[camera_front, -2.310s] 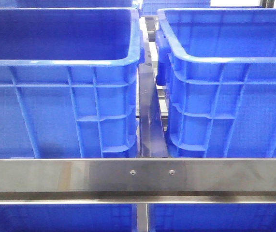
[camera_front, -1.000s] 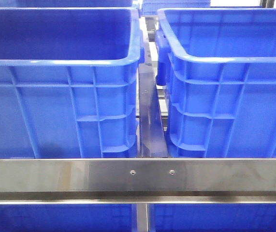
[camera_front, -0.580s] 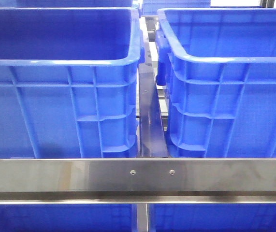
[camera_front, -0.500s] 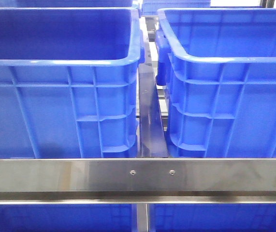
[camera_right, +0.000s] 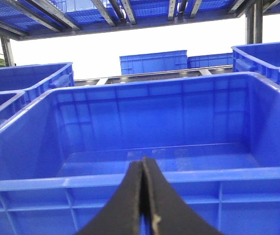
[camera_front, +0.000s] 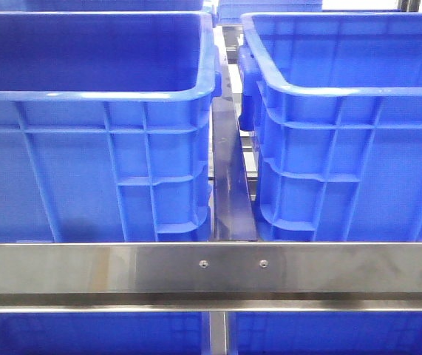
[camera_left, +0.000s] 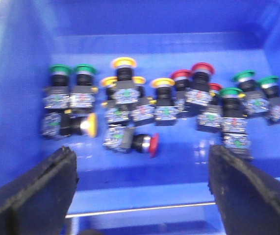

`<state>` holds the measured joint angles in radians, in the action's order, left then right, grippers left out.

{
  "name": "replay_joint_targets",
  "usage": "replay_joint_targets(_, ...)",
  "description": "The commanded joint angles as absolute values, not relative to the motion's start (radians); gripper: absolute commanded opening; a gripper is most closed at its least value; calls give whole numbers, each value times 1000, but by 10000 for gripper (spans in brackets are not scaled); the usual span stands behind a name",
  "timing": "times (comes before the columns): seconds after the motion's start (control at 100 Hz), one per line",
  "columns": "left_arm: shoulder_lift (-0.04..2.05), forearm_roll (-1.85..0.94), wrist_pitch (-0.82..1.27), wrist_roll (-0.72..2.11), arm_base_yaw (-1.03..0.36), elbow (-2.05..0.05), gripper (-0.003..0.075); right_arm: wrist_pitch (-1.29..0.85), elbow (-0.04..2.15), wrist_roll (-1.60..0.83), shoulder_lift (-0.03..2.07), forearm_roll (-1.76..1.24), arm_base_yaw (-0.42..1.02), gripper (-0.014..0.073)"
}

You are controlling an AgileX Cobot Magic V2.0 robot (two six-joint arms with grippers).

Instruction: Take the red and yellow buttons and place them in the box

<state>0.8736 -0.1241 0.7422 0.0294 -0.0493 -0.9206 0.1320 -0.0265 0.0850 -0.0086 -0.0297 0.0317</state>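
Note:
In the left wrist view, several push buttons stand and lie on the floor of a blue crate (camera_left: 154, 19). One red button (camera_left: 152, 145) lies on its side nearest my left gripper (camera_left: 142, 196), and more red ones (camera_left: 202, 68) stand upright behind it. A yellow button (camera_left: 91, 125) lies on its side and others (camera_left: 123, 62) stand. The left gripper hovers above them, open and empty. In the right wrist view my right gripper (camera_right: 143, 164) is shut on nothing, just outside the near rim of an empty blue box (camera_right: 56, 183). Neither gripper shows in the front view.
Green buttons (camera_left: 60, 70) (camera_left: 243, 76) flank the red and yellow ones. The front view shows two tall blue crates, left (camera_front: 92, 170) and right (camera_front: 344, 163), behind a steel rail (camera_front: 211, 270), with a narrow gap between them. More crates and overhead racking surround the empty box.

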Motion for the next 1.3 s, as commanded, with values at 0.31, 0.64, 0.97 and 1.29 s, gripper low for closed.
replay_joint_targets(0.31,1235,-264,706,173,-144,-1155,513,213,-8,81,-35,-19,32,-68)
replay_joint_targets(0.64,1550,-197,737,173,-210,-1381,513,213,-8,81,-35,-19,32,-68)
replay_joint_targets(0.97,1716,-174,760,205,-254,-1495,513,213,-8,81,-35,-19,32,-68)
replay_joint_targets(1.29,1805,-100,756,207,-275,-1522,513,213,-8,81,-35,-19,32,-68)
